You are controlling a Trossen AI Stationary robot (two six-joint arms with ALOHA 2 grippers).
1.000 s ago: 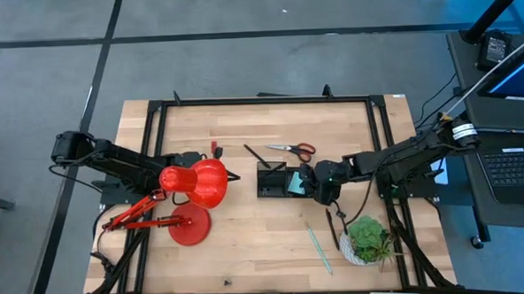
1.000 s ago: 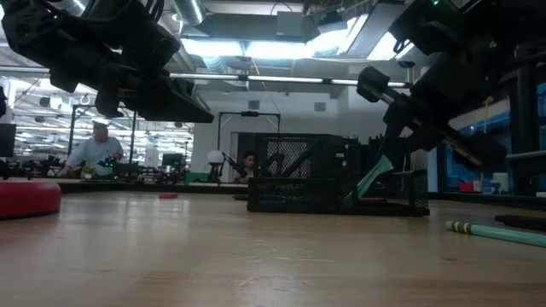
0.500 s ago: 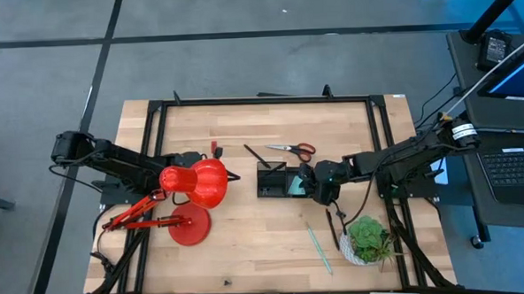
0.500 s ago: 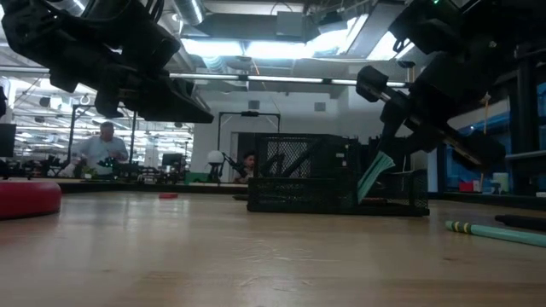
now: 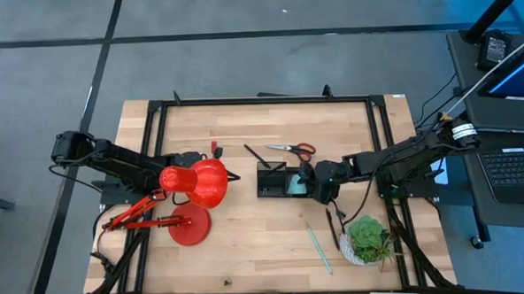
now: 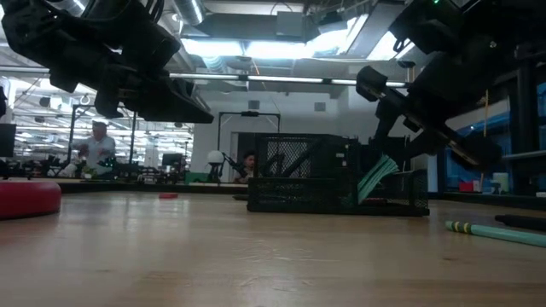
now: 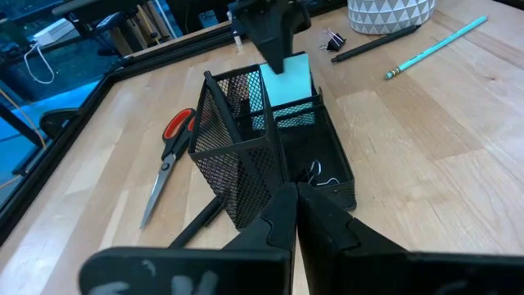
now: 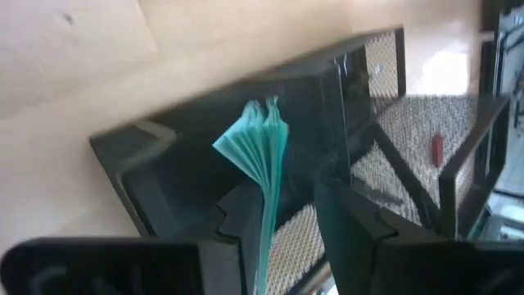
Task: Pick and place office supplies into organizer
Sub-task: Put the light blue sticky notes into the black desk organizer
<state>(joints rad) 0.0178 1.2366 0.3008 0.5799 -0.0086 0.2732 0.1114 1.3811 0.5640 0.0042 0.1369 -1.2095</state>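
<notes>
Your right tool (image 5: 310, 182) hangs spread over the organizer (image 5: 276, 179), sticky-note pad (image 6: 376, 175) leaning inside. Left tool (image 7: 292, 215): pressed together. Brush that pad and it may tip out.

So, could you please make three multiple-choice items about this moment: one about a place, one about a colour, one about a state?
1. Where do the scissors lie?
A. inside the organizer
B. on the table beyond the organizer
C. under the plant

2. What colour is the desk lamp?
A. red
B. white
C. yellow

3. How does the sticky-note pad stand?
A. flat on the bare table
B. tilted inside the organizer
C. lifted high above the table

Answers:
1 B, the high view shows them on the wood beside the organizer, not in it.
2 A, head and base are both red.
3 B, the low view shows it slanting against the mesh wall, under the right gripper.
</notes>
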